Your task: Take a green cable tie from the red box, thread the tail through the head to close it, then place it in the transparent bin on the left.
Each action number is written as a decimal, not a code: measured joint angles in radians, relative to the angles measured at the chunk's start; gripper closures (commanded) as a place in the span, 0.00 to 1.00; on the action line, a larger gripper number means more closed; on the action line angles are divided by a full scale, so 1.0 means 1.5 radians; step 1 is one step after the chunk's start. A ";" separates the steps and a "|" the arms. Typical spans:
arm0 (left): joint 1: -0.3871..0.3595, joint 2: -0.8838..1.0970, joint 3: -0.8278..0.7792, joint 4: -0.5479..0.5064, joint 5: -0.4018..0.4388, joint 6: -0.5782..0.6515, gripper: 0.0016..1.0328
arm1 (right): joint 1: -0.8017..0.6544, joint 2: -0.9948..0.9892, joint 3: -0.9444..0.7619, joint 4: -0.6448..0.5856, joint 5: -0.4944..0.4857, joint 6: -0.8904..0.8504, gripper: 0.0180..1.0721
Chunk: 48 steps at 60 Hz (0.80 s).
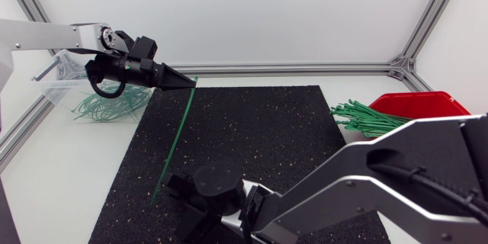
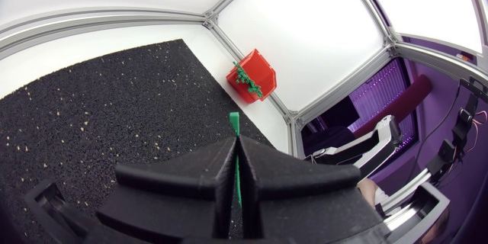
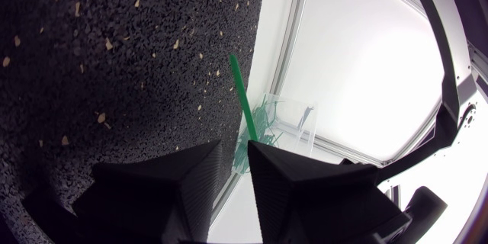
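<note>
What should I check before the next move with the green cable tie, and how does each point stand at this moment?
1. Left gripper shut on the cable tie: ok.
2. One end of the tie sticks out ahead of the left gripper: ok.
3. Right gripper holding the tie: cannot tell; the tie passes through it, contact unclear.
4. Tie closed into a loop: not ok, it is straight.
5. Mat between the two grippers free of other things: ok.
6. Transparent bin in sight beside the left arm: ok.
</note>
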 measured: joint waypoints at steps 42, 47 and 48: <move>-0.009 0.017 0.001 -0.023 0.005 0.023 0.97 | -0.004 -0.001 0.001 0.003 -0.010 -0.005 0.70; -0.011 0.023 0.001 -0.027 0.008 0.025 0.97 | -0.004 -0.001 0.005 0.004 -0.013 -0.010 0.70; -0.012 0.025 0.001 -0.028 0.008 0.025 0.97 | -0.004 -0.001 0.006 0.004 -0.015 -0.012 0.71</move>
